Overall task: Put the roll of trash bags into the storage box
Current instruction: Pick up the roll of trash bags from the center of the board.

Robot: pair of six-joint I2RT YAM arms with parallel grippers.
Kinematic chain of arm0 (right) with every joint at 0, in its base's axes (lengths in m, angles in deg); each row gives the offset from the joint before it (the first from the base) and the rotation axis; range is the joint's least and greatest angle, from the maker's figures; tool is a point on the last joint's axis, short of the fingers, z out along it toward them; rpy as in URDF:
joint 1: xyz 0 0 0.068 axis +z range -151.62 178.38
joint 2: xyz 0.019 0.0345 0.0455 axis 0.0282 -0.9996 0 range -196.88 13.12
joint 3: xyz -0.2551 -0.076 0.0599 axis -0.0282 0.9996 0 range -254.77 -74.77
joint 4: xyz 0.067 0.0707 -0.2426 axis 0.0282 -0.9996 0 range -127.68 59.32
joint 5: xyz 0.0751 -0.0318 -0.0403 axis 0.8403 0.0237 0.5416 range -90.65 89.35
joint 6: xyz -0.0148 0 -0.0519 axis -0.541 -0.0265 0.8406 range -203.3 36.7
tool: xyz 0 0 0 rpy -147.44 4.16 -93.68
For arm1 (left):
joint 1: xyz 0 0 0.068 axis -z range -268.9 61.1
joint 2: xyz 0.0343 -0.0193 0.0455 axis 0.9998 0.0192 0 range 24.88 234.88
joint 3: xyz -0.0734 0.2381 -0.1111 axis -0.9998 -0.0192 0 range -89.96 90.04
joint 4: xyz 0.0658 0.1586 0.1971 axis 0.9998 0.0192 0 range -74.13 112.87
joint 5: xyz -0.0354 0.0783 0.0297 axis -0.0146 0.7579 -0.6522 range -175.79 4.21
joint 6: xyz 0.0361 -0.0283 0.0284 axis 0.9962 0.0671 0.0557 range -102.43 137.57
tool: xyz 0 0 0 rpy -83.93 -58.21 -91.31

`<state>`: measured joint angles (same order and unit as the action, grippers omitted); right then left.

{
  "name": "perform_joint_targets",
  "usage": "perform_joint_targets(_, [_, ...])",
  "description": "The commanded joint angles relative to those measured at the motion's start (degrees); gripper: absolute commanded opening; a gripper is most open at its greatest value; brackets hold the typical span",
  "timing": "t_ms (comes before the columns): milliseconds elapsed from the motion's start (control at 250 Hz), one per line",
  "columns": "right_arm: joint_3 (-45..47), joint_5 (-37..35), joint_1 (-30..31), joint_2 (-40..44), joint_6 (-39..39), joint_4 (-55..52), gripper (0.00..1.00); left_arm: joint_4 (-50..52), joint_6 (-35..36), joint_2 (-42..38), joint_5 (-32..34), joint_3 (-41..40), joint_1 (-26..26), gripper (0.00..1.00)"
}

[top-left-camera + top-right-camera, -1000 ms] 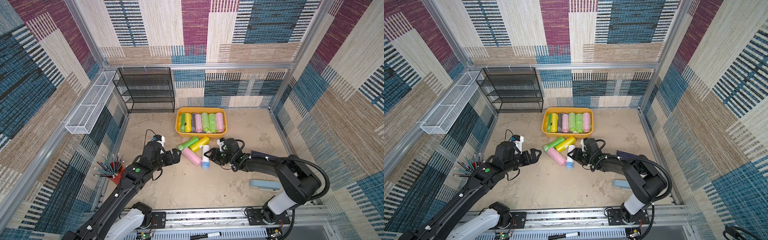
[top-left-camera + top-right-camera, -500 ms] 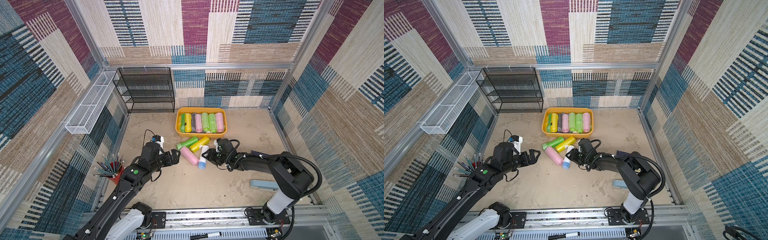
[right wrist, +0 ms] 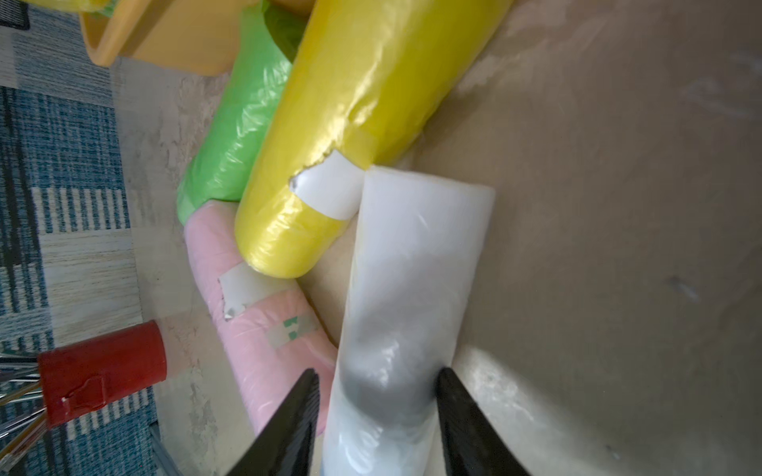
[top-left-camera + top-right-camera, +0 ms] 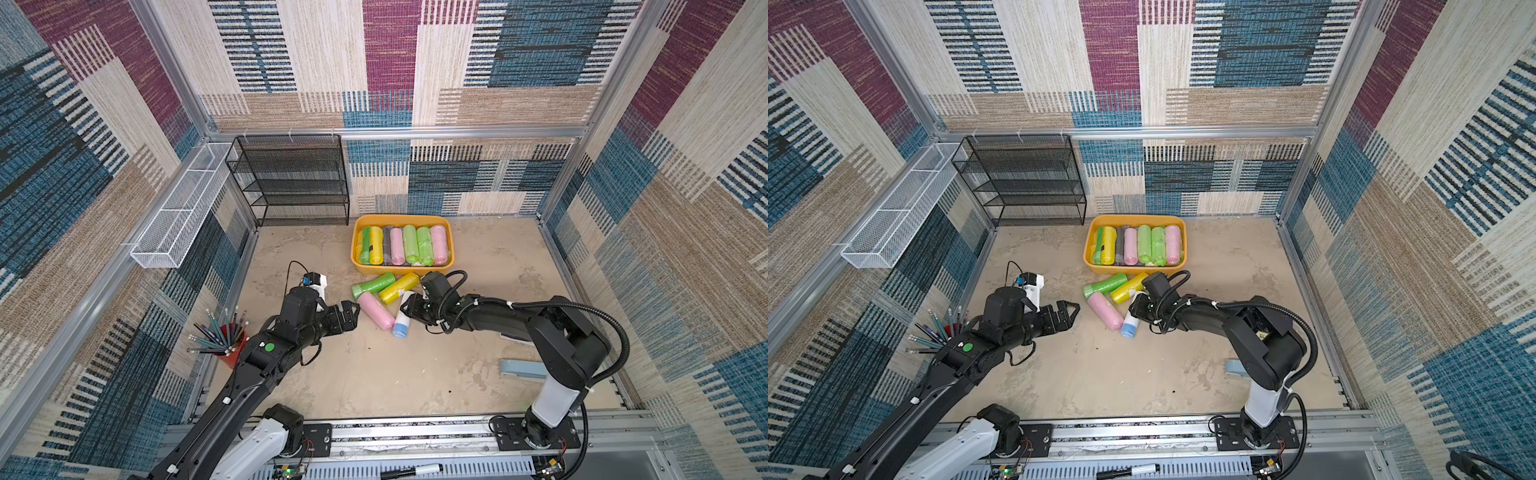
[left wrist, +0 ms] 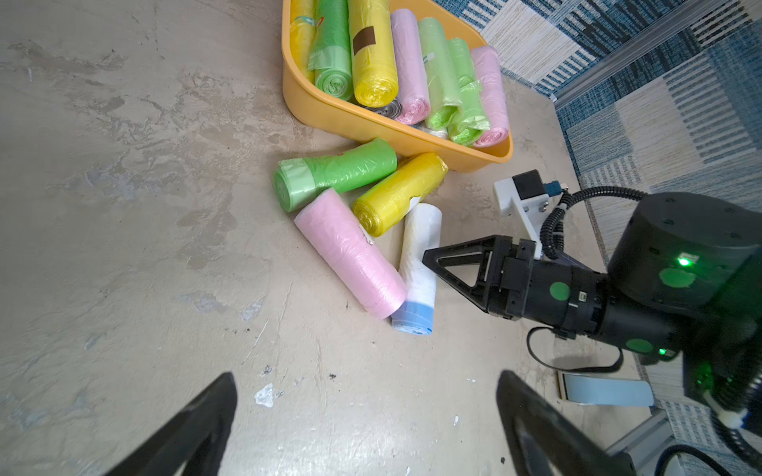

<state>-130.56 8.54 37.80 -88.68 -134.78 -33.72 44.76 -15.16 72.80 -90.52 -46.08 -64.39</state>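
Note:
The roll of trash bags, white with a blue end, lies on the floor beside a pink roll, a yellow roll and a green roll. My right gripper is closing on the white roll, still part open, with a finger on each side. The orange-yellow storage box stands just behind the loose rolls and holds several rolls. My left gripper is open and empty, left of the pink roll.
A black mesh rack stands at the back left, with a white wire basket on the left wall. A red cup of pencils sits by the left arm. A flat light-blue object lies front right.
My right gripper came down and left onto the white roll and its jaws narrowed onto it; the roll turned slightly. The left arm stayed put.

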Motion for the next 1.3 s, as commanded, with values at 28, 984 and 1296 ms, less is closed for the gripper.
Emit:
perform_joint_targets(28, [-3.0,-2.9,0.8,-2.4,1.8,-4.4,0.49,0.7,2.0,-0.1,0.1,0.0,0.0,0.98])
perform_joint_targets(984, [-8.7,-15.1,1.2,-6.0,5.5,-21.7,0.48,-0.6,1.6,1.6,-1.8,-0.9,-1.1,0.99])
perform_joint_targets(1296, [-6.1,-11.4,1.2,-1.8,4.7,-17.6,0.39,-1.4,2.1,1.1,-2.8,-1.5,-1.2,0.99])
